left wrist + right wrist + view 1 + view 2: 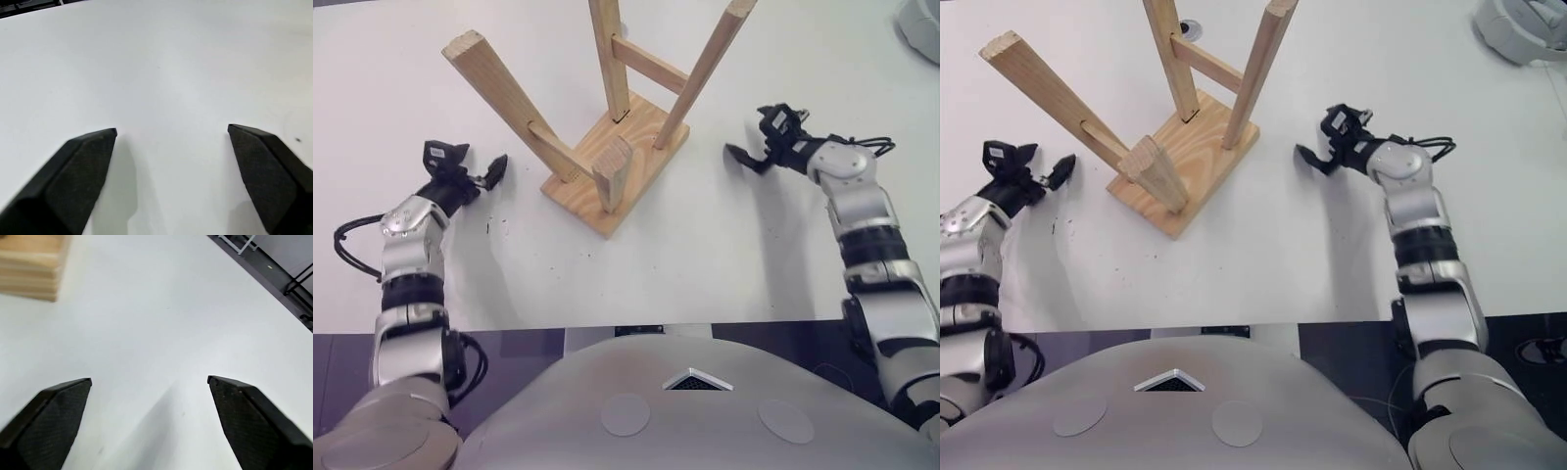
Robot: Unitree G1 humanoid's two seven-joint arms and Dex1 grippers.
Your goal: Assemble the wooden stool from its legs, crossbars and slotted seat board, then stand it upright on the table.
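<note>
Two grippers are spread wide and empty, down near the white table (705,264). I see my left gripper (470,162) at the middle left of the head view and my right gripper (756,137) at the middle right. Between them, at the top middle, the wooden stool (641,162) is upside down, with its seat board flat on the table and its legs (504,93) pointing up.

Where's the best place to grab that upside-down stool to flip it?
Probably by its outer legs: left gripper on the left leg, right gripper on the right leg, each from its own side. The legs stick up free; the seat board lies flat on the table.
</note>
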